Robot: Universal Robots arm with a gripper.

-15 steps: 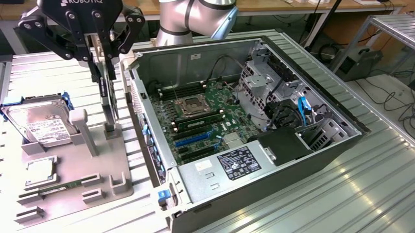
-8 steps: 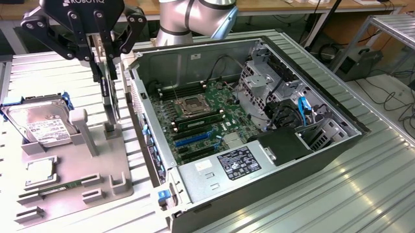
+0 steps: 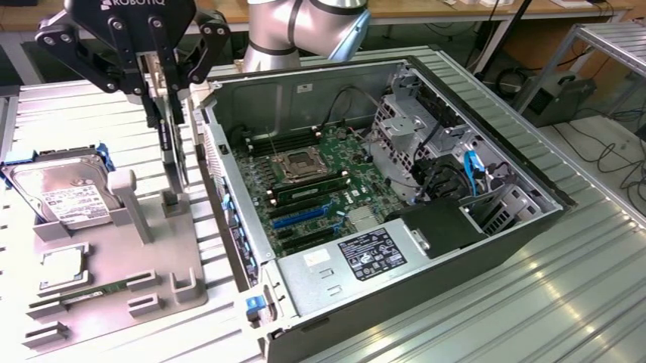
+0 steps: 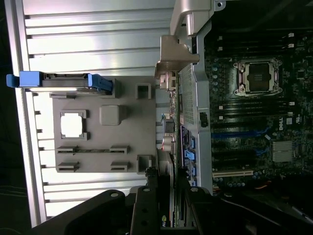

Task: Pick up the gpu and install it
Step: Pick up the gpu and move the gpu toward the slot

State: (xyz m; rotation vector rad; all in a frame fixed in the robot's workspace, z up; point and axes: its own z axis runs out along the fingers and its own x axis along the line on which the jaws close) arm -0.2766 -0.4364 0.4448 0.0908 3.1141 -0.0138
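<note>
End effector (image 3: 165, 113) on gpu (image 3: 175, 159) (upright)

Bright, even light; glare on ribbed metal table (image 3: 565, 302); computer case (image 4: 197, 98) interior dim in wrist view.

Desk (image 3: 565, 302): carries a parts holder (image 3: 151, 257) at the exterior view's left and an open computer case (image 3: 464, 272) just beside it at the right.
Holder: hard drive (image 3: 60, 193) standing on edge in a slot at the far left; processor chip (image 3: 63, 268) lying flat nearer the viewer; memory stick (image 3: 96, 293) on edge, nearer again.
Case: motherboard (image 3: 313, 189) on its floor, drive cage (image 3: 404, 128) to the right, power supply (image 3: 368, 253) at the near end.
Claw (image 3: 163, 98): above the holder's case-side edge, gripping a graphics card (image 3: 174, 151) that hangs upright beside the case wall.
</note>
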